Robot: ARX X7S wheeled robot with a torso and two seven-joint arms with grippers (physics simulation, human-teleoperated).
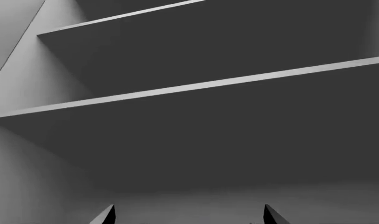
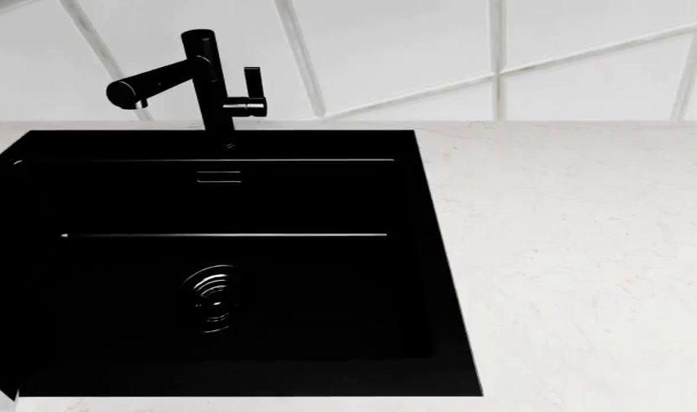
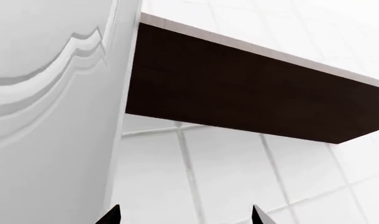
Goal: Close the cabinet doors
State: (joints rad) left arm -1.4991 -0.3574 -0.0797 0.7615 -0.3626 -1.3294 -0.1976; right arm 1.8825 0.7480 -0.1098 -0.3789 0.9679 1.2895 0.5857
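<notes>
Here, the left hand [image 1: 188, 217] pointed into the open cabinet interior, its two dark fingertips [image 1: 105, 215] spread apart with nothing between them. Two shelves [image 1: 196, 86] slanted across the left wrist view above it, and an open door panel showed at the upper left edge there. The risk, as I judged it, was that this hand sat inside the carcass: a door swung shut from that side could trap the arm or strike a shelf edge unless the hand first backed out.

In the head view neither arm appeared; only the black sink [image 2: 222, 266], its black faucet [image 2: 200, 81], the pale counter [image 2: 578, 257] and the tiled wall [image 2: 440, 51] showed, so the cabinet stood above that camera's frame.

The right hand [image 3: 184, 215] was likewise raised, its fingertips apart and empty. Close beside it stood one of the cabinet doors [image 3: 46, 116], its scalloped moulding visible, seemingly swung out edge-on before the tiles. A dark wood-toned underside [image 3: 252, 93] crossed beyond it. Whether the hand touched the door could not be told. A push near the hinge, or a glancing contact, might let the fingertips slip off the panel and leave it ajar.
</notes>
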